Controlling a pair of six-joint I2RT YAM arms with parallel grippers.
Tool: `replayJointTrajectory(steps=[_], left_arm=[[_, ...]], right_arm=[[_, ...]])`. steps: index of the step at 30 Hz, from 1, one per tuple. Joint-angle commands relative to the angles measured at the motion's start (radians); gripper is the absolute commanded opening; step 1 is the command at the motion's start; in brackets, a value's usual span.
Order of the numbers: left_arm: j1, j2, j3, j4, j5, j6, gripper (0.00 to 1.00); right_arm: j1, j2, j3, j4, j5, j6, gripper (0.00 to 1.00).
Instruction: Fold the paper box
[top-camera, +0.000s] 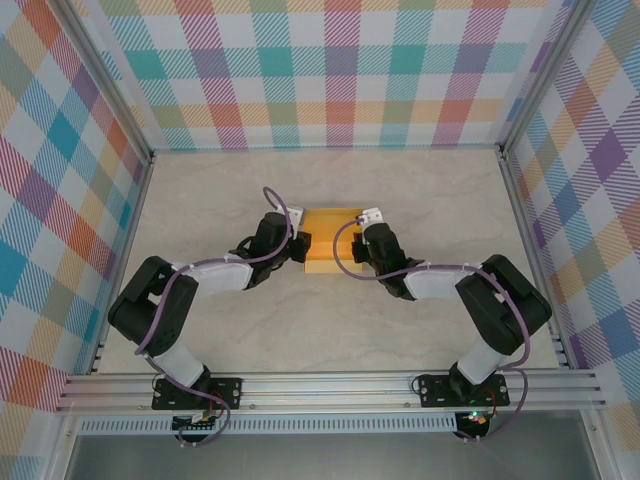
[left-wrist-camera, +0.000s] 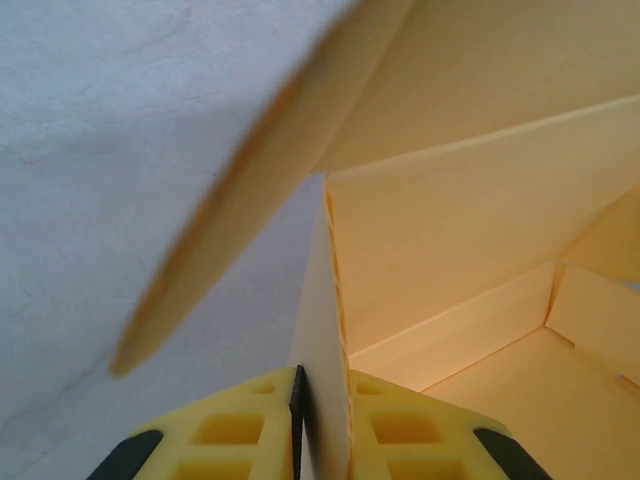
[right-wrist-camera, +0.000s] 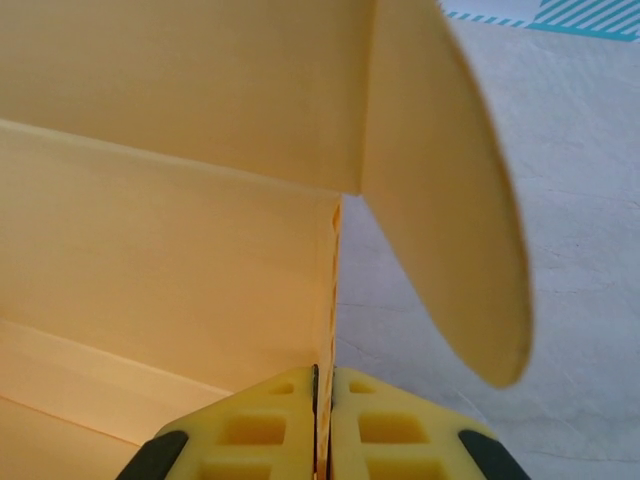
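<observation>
The paper box (top-camera: 328, 240) is yellow-orange card, partly raised into a shallow tray at the middle of the table. My left gripper (top-camera: 301, 246) is at its left end and my right gripper (top-camera: 351, 246) at its right end. In the left wrist view the yellow fingers (left-wrist-camera: 250, 425) pinch the upright left side wall (left-wrist-camera: 320, 330), and a rounded flap (left-wrist-camera: 250, 190) sticks out over the table. In the right wrist view my right gripper (right-wrist-camera: 325, 372) is shut on the thin right side wall (right-wrist-camera: 332, 290), with another rounded flap (right-wrist-camera: 450, 220) hanging to the right. The box's inside (right-wrist-camera: 170, 250) faces the camera.
Plaid cloth walls (top-camera: 330, 70) and aluminium posts (top-camera: 522, 170) close in the pale marbled table (top-camera: 330, 330) on three sides. A metal rail (top-camera: 330, 385) with both arm bases runs along the near edge.
</observation>
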Motion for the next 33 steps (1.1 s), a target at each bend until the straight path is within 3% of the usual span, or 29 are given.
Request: replayJointTrajectory(steps=[1,6,14,18,26,33], left_arm=[[-0.044,-0.002,-0.03,0.047,-0.04,-0.079,0.16],[-0.055,0.022,-0.029,0.032,-0.07,-0.109,0.16],[-0.053,0.006,0.073,-0.123,-0.07,-0.085,0.15],[-0.053,0.019,0.146,-0.203,-0.011,-0.139,0.15],[-0.054,0.021,0.162,-0.23,0.018,-0.24,0.15],[-0.061,0.05,0.117,-0.154,0.045,-0.281,0.16]], right_arm=[[0.023,0.028,0.0,-0.019,-0.004,0.064,0.11],[0.023,-0.018,-0.012,-0.057,-0.039,0.076,0.19],[0.023,-0.071,-0.05,-0.078,-0.074,0.058,0.15],[0.023,-0.051,-0.05,-0.072,-0.077,0.051,0.13],[0.023,-0.042,-0.033,-0.084,-0.054,0.065,0.11],[0.031,-0.03,-0.02,-0.085,-0.041,0.109,0.11]])
